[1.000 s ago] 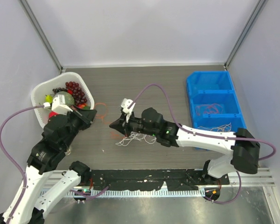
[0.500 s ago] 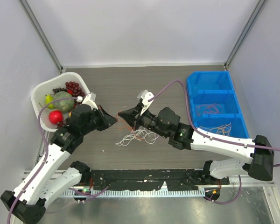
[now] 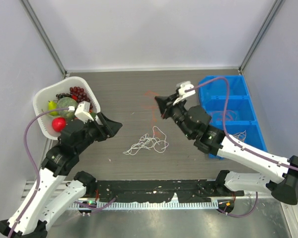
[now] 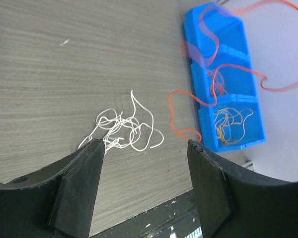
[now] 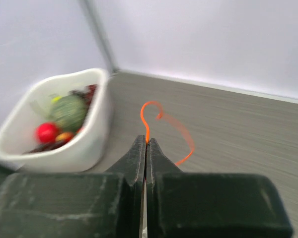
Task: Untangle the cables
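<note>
The right claw (image 3: 158,100) was pinched shut on the orange cable (image 5: 148,113), whose thin strand rose from between the closed tips (image 5: 146,141) and curled into a hook. Half a second before, this claw had been nose to nose with the left one over the tangle. It had since swung up and away toward the blue bin (image 3: 206,85), taking the orange cable with it. In the left wrist view the cable (image 4: 172,107) hung blurred in loops in front of the bin (image 4: 187,35), its lower end near the table beside the bin's near corner.

The left claw (image 3: 116,127) had been closed a second earlier. It now stood wide with nothing between its fingers (image 4: 84,168), pulled back to the left beside the white basket (image 3: 39,98) of fruit.

The white cables (image 3: 146,144) lay loose on the table (image 3: 124,89) between the two arms, about where they had been and no longer covered by the right arm. From the left wrist they showed just beyond the open fingers (image 4: 125,130).

In the bin, red cables (image 3: 225,115) lay in the middle compartment and pale yellowish ones (image 3: 234,135) in the nearest one.
</note>
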Robot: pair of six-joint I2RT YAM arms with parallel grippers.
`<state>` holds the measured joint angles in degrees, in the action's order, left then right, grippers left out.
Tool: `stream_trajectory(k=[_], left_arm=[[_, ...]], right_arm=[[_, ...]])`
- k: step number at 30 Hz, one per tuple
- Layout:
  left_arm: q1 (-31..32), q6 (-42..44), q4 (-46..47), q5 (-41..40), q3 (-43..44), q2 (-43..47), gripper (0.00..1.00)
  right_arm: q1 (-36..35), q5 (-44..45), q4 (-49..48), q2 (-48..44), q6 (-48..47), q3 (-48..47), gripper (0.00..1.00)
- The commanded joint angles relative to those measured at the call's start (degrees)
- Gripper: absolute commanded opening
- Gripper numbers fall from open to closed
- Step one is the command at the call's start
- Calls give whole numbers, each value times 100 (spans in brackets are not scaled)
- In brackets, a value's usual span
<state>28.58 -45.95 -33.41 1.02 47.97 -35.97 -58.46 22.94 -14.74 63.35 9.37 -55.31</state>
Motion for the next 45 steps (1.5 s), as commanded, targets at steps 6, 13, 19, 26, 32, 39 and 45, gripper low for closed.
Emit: stream_trajectory(k=[6, 13, 19, 26, 32, 39, 45], left_arm=[[-28, 157, 18, -128, -68, 274, 76], [-19, -54, 308, 329, -314, 336, 76], [-19, -19, 212, 399, -314, 353, 77], [-19, -37, 282, 408, -437, 363, 77], [-19, 16, 273, 522, -376, 178, 77], [-19, -10, 396, 627, -481, 64, 78], [-19, -10, 545, 952, -700, -270, 80]], right_arm=[[2477, 772, 604, -367, 338, -243, 1], [3586, 1510, 59, -210, 4, 178, 1], [3842, 3216, 594, -60, 433, 310, 1], [4061, 3656, 1439, 1, 1813, 863, 1], [4422, 3516, 2309, 142, 2701, 829, 1], [4888, 2621, 2424, 493, 2555, 724, 27], [4888, 1082, 2547, 521, 1999, 451, 61]])
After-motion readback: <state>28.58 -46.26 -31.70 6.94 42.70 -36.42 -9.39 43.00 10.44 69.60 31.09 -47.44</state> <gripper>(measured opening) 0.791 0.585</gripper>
